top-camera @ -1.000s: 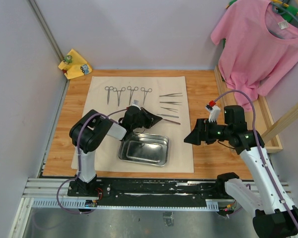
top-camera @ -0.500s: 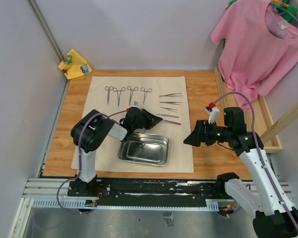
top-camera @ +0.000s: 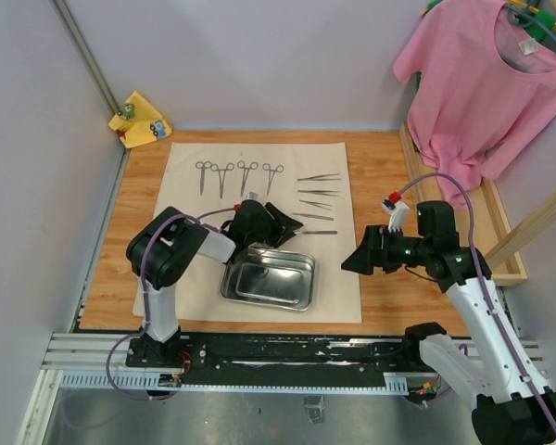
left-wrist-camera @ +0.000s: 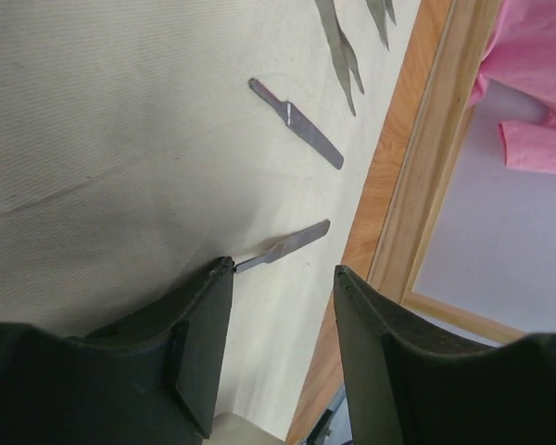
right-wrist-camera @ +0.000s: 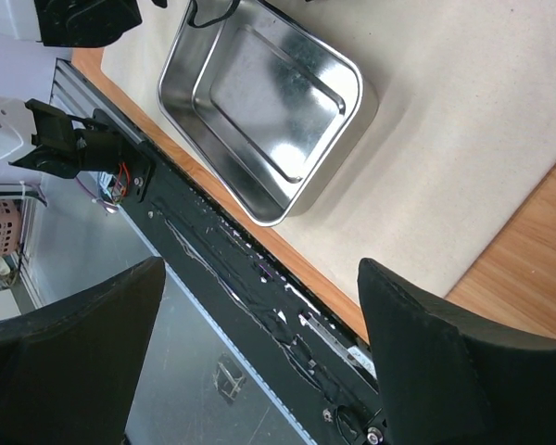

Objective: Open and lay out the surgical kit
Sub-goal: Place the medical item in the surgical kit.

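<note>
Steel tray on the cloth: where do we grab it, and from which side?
Take the steel tray by its raised rim, coming straight down with one finger inside the wall and one outside. It lies flat and empty on the beige cloth, has no handle, and looks too wide to span. Its right short wall faces the open right gripper, so that side is probably best.

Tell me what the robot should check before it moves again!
1. Cloth wrap spread flat: ok.
2. Tray empty: ok.
3. Four forceps lined up side by side: ok.
4. Left gripper open, holding nothing: ok.
5. Nearest scalpel clear of the left fingers: cannot tell, since its end lies right at one fingertip.
6. Right gripper open and empty: ok.
</note>
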You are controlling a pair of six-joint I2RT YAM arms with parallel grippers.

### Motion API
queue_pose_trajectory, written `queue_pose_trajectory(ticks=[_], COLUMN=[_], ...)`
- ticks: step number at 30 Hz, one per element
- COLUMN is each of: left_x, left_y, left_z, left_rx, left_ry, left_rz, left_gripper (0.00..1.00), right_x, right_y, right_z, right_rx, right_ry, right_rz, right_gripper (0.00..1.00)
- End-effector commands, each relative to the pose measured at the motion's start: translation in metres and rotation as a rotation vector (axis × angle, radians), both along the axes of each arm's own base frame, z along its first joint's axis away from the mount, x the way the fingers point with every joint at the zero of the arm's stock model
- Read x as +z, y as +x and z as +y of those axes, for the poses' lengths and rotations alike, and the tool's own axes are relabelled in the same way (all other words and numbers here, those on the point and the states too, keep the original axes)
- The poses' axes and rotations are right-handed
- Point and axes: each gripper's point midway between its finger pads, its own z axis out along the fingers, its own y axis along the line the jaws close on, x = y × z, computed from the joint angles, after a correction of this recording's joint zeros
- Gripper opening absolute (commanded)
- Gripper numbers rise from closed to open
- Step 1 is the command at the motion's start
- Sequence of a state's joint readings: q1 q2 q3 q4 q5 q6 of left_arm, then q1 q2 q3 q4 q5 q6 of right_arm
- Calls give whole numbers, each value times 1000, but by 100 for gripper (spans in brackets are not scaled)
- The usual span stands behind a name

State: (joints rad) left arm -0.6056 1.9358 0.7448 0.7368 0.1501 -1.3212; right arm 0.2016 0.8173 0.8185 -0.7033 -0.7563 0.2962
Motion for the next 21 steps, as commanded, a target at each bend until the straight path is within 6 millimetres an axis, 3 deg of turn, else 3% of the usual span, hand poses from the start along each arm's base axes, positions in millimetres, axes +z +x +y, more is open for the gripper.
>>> queue_pose_trajectory(ticks=[1,8,16,19,20,21], left_x=[21,30,24,35,43,56], left_y=[6,6,-5,-5,-2,1], left_z=[-2,7,17,27,30,33], left_rx=[-21,-23,-56,-51,-52,-64], left_ry=[75,139,214,217,226,241], left_rz=[-32,-19,54,30,-1,-54], left_gripper=[53,58,61,62,91,98], right_x=[-2,-9,-8,-10,-11,-12], right_y=[0,-1,-3,-3,-2,-1], right_z=[-1,0,0,-1,-2,-3], right_rx=[-12,-11,-9,-14,-19,-27], right_ry=[20,23,27,21,16,9], right_rz=[10,27,24,27,25,21], right_gripper=[88,95,98,100,99,99])
